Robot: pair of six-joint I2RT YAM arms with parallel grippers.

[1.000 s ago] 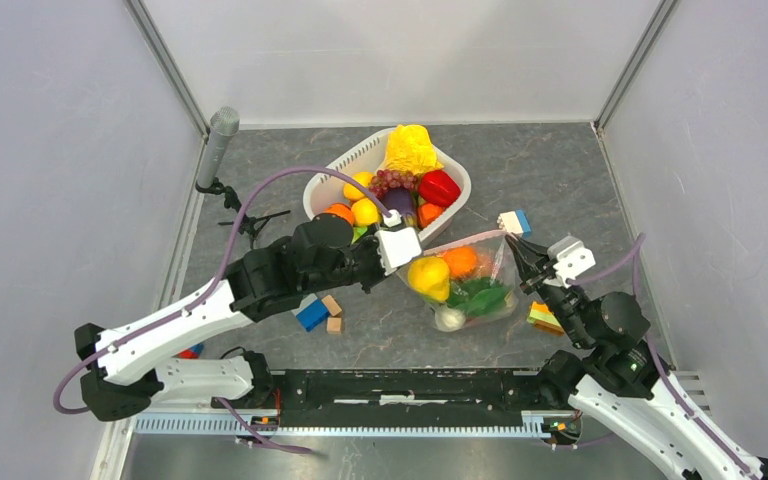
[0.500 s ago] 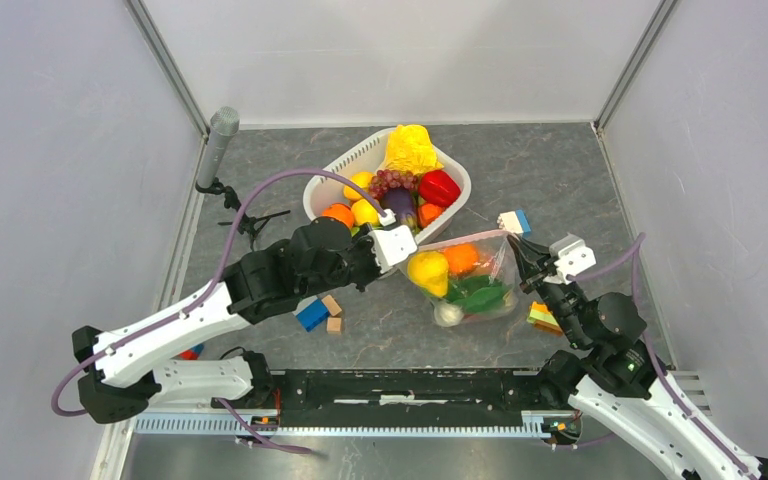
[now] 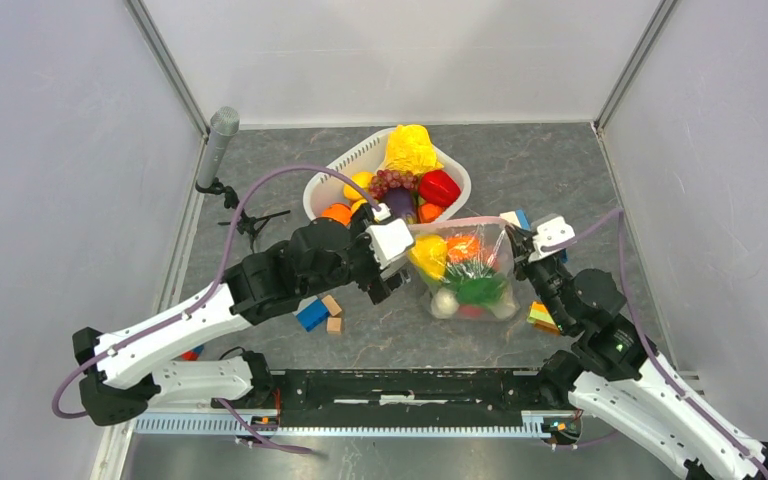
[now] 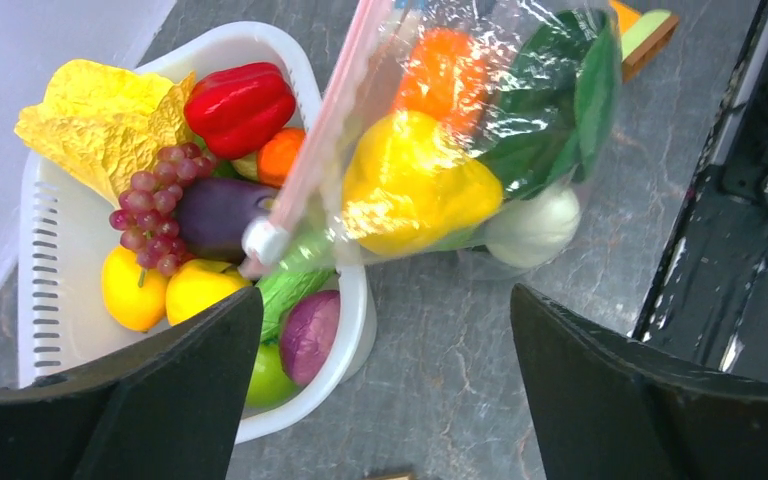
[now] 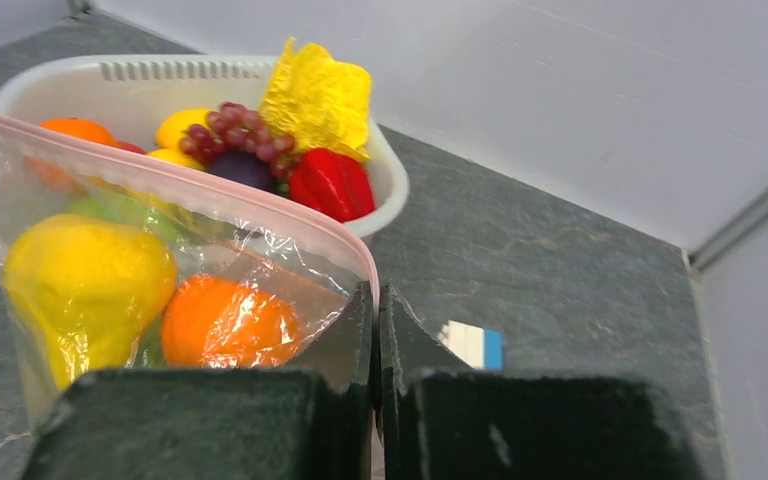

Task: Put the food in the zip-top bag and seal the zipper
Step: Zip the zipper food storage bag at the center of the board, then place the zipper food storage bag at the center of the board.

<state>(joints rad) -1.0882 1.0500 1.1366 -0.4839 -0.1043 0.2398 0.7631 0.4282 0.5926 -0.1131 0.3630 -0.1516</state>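
Entry: bag [image 3: 465,275], part-filled, hung above the table [image 3: 560,170] just in front of the basket [image 3: 332,170], zipper [image 3: 457,221] running left to right between my arms; right gripper [image 3: 516,243] pinched its right corner, left gripper [image 4: 385,298] stood spread beside its left end.

White basket [image 3: 340,165], blue block [image 3: 311,314], tan blocks [image 3: 332,305]

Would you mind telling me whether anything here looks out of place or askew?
Nothing is spilled or damaged. The bag, with food in it, is held by just one corner of its pink zipper, pinched in the right gripper; the left gripper stands open, holding nothing. Loose blocks lie on the table.
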